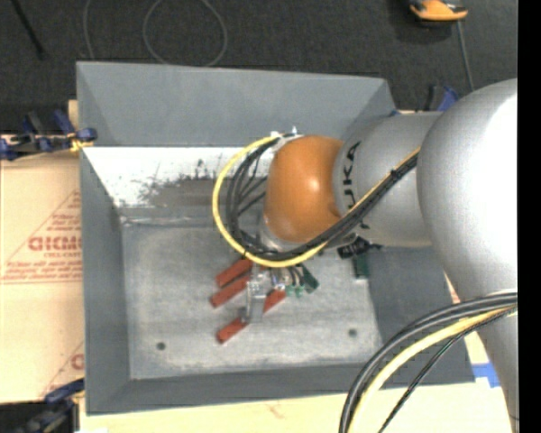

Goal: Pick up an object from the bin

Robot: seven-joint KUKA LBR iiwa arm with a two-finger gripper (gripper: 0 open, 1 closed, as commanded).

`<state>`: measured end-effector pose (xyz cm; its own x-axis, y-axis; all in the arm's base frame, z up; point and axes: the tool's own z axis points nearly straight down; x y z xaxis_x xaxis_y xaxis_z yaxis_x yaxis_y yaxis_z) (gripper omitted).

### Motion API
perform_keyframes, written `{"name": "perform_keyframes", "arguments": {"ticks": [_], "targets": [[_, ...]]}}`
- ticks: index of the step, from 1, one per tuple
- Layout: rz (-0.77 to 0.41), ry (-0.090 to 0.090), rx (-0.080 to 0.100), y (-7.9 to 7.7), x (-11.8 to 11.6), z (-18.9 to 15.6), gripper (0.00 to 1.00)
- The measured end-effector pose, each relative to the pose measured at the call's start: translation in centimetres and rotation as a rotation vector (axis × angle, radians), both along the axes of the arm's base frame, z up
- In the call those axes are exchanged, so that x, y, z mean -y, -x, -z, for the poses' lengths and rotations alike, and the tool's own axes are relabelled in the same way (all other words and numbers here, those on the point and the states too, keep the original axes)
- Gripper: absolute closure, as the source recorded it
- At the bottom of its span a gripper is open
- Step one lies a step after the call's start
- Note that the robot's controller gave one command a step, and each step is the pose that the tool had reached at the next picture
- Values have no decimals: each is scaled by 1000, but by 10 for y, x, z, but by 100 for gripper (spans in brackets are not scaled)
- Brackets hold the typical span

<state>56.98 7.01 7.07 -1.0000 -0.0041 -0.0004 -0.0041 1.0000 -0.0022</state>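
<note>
Orange-capped arm [299, 197] overhangs red-brown sticks [232, 275] lying in grey bin [162, 332].

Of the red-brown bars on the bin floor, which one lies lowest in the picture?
The tilted red-brown bar just below and left of the gripper. It is the lowest of the group; the other bars lie higher, beside the gripper.

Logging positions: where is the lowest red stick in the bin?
In the camera view, the red stick lies on the bin floor near its middle, below-left of the end effector, with other red sticks above.
</note>
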Motion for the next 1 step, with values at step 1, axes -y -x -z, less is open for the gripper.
{"name": "perform_keyframes", "arguments": {"ticks": [1], "targets": [[-3,-3,-7,-1,-6,-4,100]]}}
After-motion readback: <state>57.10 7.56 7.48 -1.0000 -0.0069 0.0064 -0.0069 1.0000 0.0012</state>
